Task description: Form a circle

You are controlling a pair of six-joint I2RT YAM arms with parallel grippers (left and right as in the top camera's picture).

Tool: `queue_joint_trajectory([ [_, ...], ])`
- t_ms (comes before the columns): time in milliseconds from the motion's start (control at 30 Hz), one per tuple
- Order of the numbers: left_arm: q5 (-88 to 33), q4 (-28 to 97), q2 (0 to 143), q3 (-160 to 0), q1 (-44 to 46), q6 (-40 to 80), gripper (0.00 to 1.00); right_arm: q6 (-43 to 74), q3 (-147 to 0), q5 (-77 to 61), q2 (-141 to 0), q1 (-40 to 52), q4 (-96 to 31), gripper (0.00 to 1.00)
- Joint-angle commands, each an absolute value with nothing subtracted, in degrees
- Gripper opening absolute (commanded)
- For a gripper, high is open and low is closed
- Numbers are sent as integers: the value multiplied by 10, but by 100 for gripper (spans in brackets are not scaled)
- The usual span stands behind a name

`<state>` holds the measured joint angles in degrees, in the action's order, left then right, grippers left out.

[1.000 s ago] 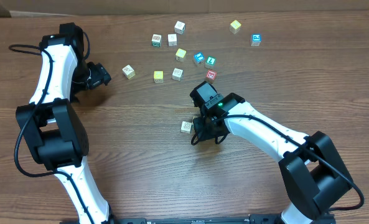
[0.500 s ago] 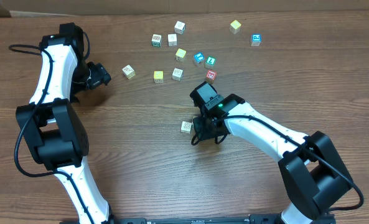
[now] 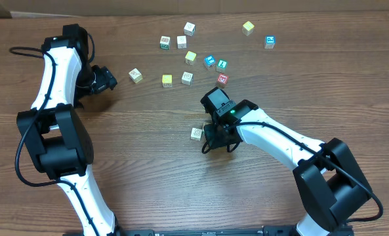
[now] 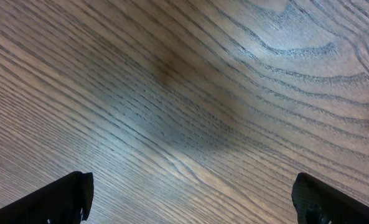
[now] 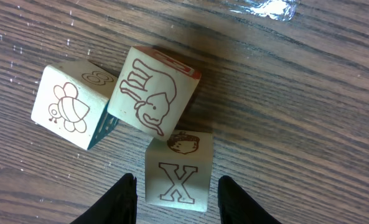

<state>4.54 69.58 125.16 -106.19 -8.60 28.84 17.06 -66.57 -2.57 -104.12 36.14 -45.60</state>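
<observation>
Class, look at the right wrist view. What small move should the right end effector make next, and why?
Probably close the fingers on the X cube. The X cube lies flat between the right end effector's fingers, apparently touching the elephant cube, which meets the bee cube. Whether the fingers press the cube is unclear.

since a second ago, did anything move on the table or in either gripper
Nothing visibly changed. The right gripper still straddles the X cube, which sits against the elephant cube and next to the bee cube. The left gripper stays open over the wooden table.
</observation>
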Motion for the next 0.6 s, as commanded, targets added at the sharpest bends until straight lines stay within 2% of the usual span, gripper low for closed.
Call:
queue_joint_trajectory([
  [0,44,696,1259,-1060,-82,300,100,180,-660,-22,-1043,363,-452,40],
  [300,44,696,1259,-1060,-82,300,100,182,-660,-22,-1043,363,-453,37],
  [567,44,695,1259,-1060,-82,300,99,182,-660,-22,-1043,363,-450,39],
])
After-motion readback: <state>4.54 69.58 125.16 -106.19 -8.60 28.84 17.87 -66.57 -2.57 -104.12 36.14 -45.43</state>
